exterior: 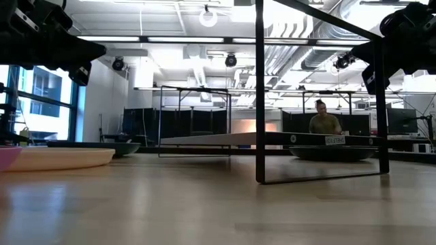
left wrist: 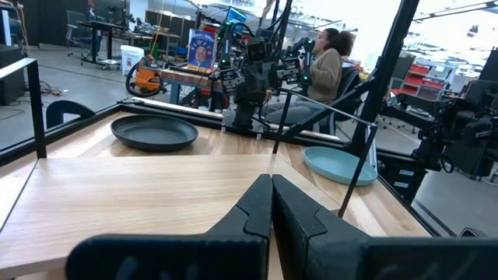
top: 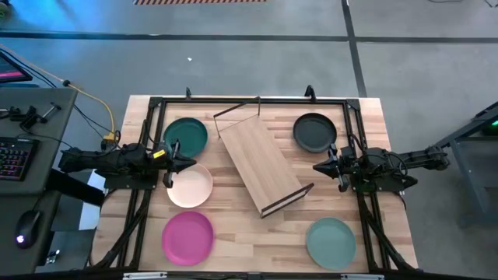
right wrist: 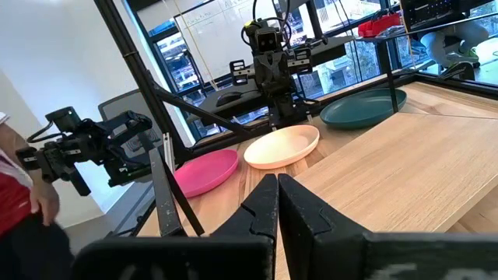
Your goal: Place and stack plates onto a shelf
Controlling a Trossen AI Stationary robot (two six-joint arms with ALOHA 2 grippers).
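Wooden tabletop (top: 233, 225) is carrying the shelf (top: 259, 166) diagonally at its middle, still bare, with five plates lying around it. Both the left gripper (top: 173, 162) and right gripper (top: 333, 168) are hovering clenched, holding nothing. Nothing is stacked yet; next the nearby cream plate (top: 191, 186) probably needs grasping.

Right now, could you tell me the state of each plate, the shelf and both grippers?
Shelf: empty, lying askew.
Teal plate, cream plate, pink plate, black plate, sage plate: on the table, unstacked.
Left gripper: shut, empty.
Right gripper: shut, empty.
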